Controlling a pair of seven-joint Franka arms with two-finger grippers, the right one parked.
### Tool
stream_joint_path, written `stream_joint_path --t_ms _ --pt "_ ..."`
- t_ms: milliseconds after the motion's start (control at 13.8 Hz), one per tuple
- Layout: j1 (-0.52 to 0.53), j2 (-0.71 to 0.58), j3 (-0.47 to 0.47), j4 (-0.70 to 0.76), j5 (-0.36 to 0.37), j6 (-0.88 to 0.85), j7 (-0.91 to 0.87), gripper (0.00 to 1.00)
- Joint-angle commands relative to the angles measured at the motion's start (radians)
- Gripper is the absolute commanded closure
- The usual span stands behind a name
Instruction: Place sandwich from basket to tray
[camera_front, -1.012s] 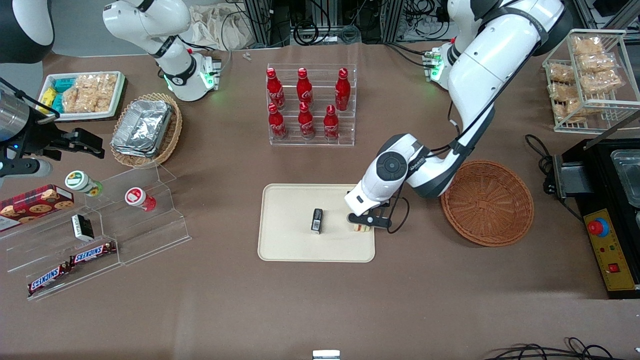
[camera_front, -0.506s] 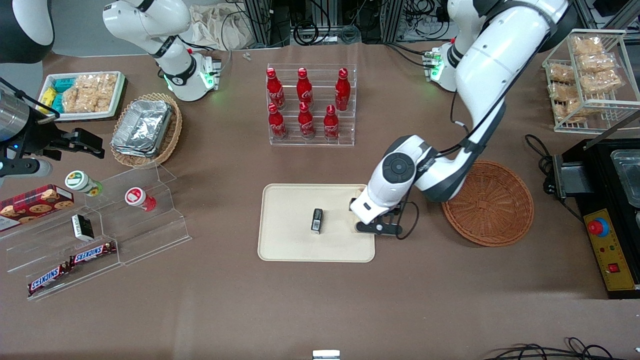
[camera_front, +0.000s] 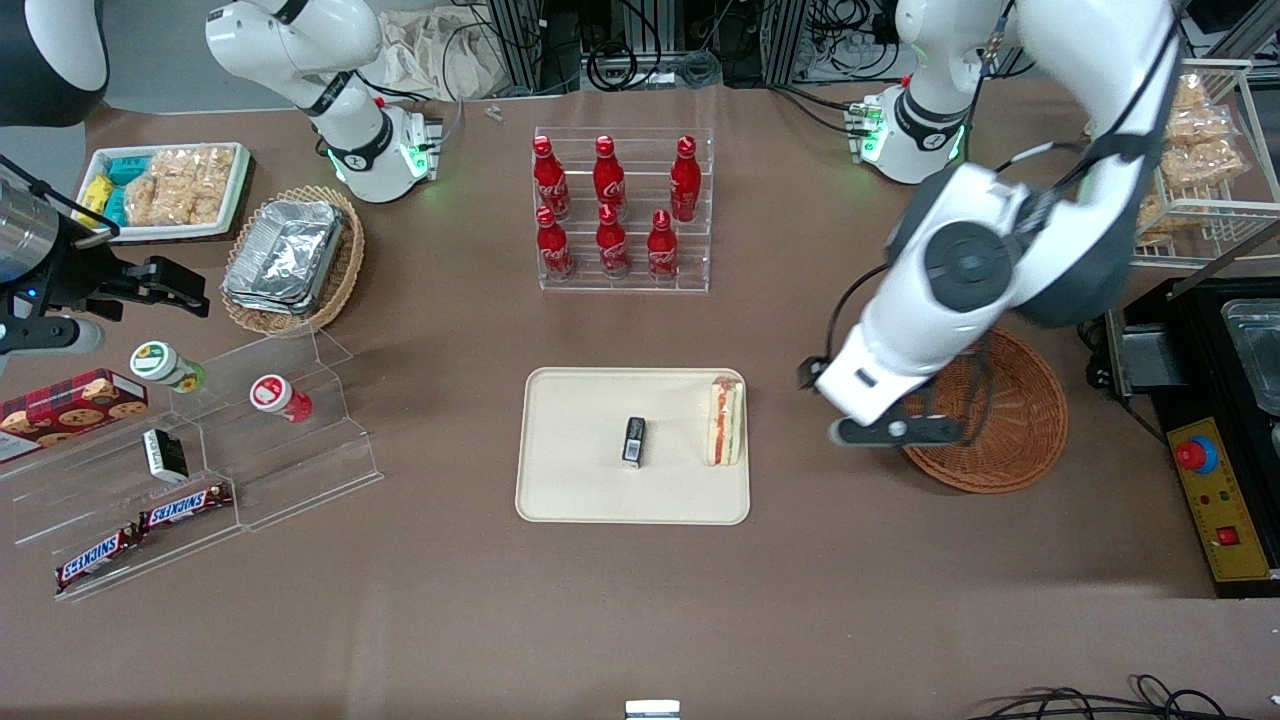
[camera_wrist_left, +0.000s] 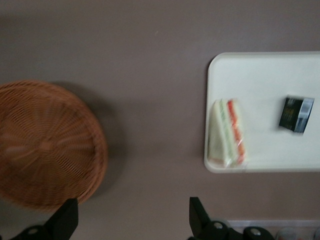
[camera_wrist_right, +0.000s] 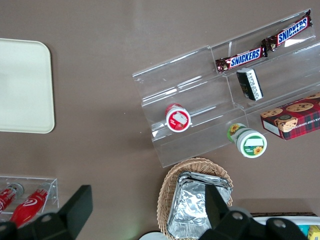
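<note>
Lying on the cream tray (camera_front: 560, 490) at its edge nearest the wicker basket (camera_front: 1010, 440), the wedge sandwich (camera_front: 724, 421) looks delivered. The gripper (camera_front: 893, 431) hangs above the table by the basket's rim, fingers spread and holding nothing; little seems left beyond parking.

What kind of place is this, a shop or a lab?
Probably a robotics lab staged as a snack shop: red cola bottles in a clear rack, Snickers bars on acrylic steps, cable bundles at the table edge. The open gripper hangs over the table beside the reddish-brown wicker basket.
</note>
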Motion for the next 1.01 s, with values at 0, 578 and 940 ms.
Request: stream_joint_path --t_ms 0,578,940 --pt "0.108 -0.097 -0.010 0.015 -0.043 -0.130 0.138 0.00" --pt "-0.036 -0.322 0.423 -0.032 -0.211 -0.276 0.441 0.00" --pt "-0.136 -0.344 0.539 -0.053 -0.202 -0.285 0.444 0.00"
